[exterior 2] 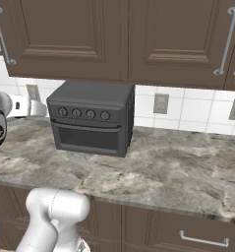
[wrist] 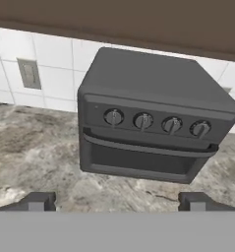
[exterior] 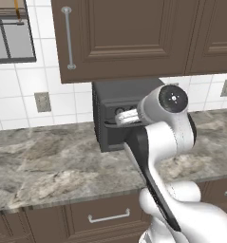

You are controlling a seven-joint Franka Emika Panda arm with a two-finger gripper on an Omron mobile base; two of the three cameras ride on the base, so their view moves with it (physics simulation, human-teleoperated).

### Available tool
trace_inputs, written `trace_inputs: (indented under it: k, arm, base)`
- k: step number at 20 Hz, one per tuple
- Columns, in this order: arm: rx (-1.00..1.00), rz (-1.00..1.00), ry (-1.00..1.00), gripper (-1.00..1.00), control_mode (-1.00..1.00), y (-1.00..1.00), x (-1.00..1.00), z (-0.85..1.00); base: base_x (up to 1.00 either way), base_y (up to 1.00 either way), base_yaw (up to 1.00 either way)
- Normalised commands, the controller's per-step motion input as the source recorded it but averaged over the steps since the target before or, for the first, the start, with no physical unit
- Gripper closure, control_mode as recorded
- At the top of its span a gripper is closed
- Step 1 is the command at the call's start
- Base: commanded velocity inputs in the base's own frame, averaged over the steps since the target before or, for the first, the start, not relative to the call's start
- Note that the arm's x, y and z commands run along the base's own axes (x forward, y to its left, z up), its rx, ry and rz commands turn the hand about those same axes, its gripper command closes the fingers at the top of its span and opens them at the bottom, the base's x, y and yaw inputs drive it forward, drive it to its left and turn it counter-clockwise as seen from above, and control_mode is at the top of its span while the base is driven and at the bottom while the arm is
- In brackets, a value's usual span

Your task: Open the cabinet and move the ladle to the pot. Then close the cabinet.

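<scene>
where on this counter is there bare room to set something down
Bare marble counter runs right of the dark grey oven box, below the tiled wall's outlets. A second free patch lies left of the oven, beneath the closed dark brown wall cabinet. A free strip fronts the oven. It is tightest there, where the open gripper hovers.

Kitchen interior. A grey-brown marbled stone bench (exterior: 48, 175) runs along a wall of white square tiles (exterior: 20, 90) fitted with beige outlet plates (exterior: 42, 101). A dark grey oven box (exterior 2: 92, 118) with four round knobs stands on the bench against the tiles. Brown drawers (exterior: 105, 216) with short horizontal silver handles sit below the bench. A window (exterior: 13, 33) with a grey frame occupies the upper left. Lighting is even and soft.
</scene>
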Motion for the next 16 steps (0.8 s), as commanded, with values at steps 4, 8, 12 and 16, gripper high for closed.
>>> trace_inputs:
  k: [4,8,12,16]
  arm:
    - [-0.03,0.00,-0.18,-1.00,-1.00,0.52,-0.18,0.22]
    - [-0.01,0.00,-0.16,-1.00,-1.00,0.51,-0.06,0.21]
    - [0.00,0.00,-0.20,-1.00,-1.00,0.47,0.00,0.13]
    - [0.00,0.00,-0.21,-1.00,-1.00,0.37,0.00,0.11]
  base:
    - [0.00,0.00,0.00]
    - [0.00,0.00,0.00]
    - [0.00,0.00,0.00]
    - [0.00,0.00,0.00]
